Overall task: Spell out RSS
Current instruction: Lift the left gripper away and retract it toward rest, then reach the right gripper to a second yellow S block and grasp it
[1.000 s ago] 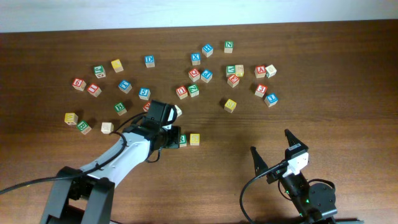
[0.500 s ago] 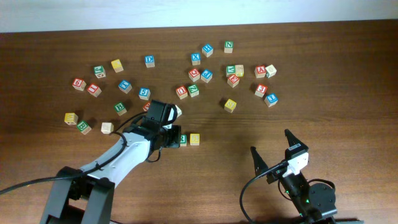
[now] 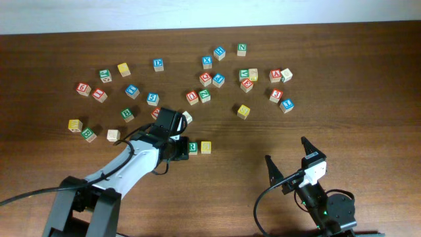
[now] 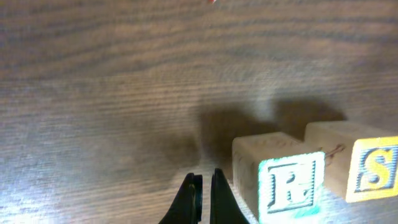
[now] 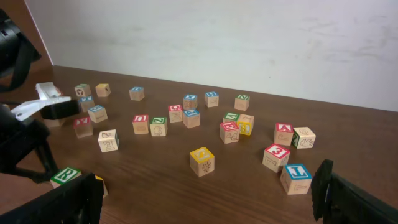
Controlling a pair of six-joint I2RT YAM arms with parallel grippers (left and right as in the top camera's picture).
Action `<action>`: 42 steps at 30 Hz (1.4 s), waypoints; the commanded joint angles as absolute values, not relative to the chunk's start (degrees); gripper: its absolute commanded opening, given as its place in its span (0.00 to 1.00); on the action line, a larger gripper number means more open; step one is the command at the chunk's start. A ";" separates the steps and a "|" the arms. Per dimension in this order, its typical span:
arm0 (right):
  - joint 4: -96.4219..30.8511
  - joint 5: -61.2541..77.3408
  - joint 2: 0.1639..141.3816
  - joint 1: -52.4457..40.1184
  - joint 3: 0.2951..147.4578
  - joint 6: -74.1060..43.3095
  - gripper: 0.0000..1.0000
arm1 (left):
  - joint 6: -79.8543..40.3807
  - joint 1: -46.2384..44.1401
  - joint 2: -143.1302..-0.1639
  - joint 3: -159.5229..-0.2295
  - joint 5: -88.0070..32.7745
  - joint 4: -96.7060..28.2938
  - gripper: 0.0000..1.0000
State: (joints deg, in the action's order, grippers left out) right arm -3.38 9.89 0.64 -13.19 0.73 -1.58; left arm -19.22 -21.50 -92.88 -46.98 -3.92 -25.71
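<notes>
A green R block (image 3: pixel 193 148) and a yellow S block (image 3: pixel 206 147) sit side by side on the table, R to the left of S. In the left wrist view the R block (image 4: pixel 283 183) and S block (image 4: pixel 373 171) are at lower right, touching or nearly so. My left gripper (image 3: pixel 180 149) is shut and empty, its fingertips (image 4: pixel 202 199) just left of the R block and apart from it. My right gripper (image 3: pixel 289 164) is open and empty near the front edge, with its fingers wide apart in its wrist view (image 5: pixel 205 199). The R block also shows there (image 5: pixel 65 176).
Many loose letter blocks are scattered across the far half of the table, among them a yellow block (image 3: pixel 243 111), a blue block (image 3: pixel 287 105) and a white block (image 3: pixel 186 117) next to my left arm. Bare wood lies between the two grippers.
My left gripper has drawn back slightly toward the front edge, off the R block, which now shows fully. The right arm has not moved.
</notes>
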 commanded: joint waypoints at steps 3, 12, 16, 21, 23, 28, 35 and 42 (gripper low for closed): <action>-3.57 9.41 0.21 -13.50 0.32 -2.17 0.98 | -19.66 -21.61 -76.31 -50.85 6.15 -36.25 0.36; -2.90 19.11 0.21 -13.50 0.32 -40.73 0.98 | -19.70 -21.61 -47.68 -51.37 6.46 -48.29 0.99; -2.48 23.86 0.21 -13.50 0.32 -48.38 0.98 | -19.68 -21.61 -40.77 -51.37 6.46 -50.50 0.99; -2.07 28.91 0.19 -13.50 0.32 -56.42 0.98 | -19.70 -21.61 -40.53 -51.37 6.46 -50.54 0.99; -1.74 30.39 0.19 -13.50 0.32 -57.74 0.98 | -19.70 -21.61 -40.53 -51.37 6.48 -50.70 0.99; 5.65 31.99 1.69 -13.47 7.27 -52.56 0.98 | -19.70 -21.61 -40.53 -51.37 6.48 -50.70 0.99; -11.46 29.30 36.84 -13.50 33.93 -29.39 0.98 | -19.70 -21.61 -40.53 -51.37 6.46 -50.70 0.99; -35.55 6.90 82.35 -21.34 71.42 -21.21 0.98 | -19.70 -21.61 -40.53 -51.37 6.48 -50.70 0.99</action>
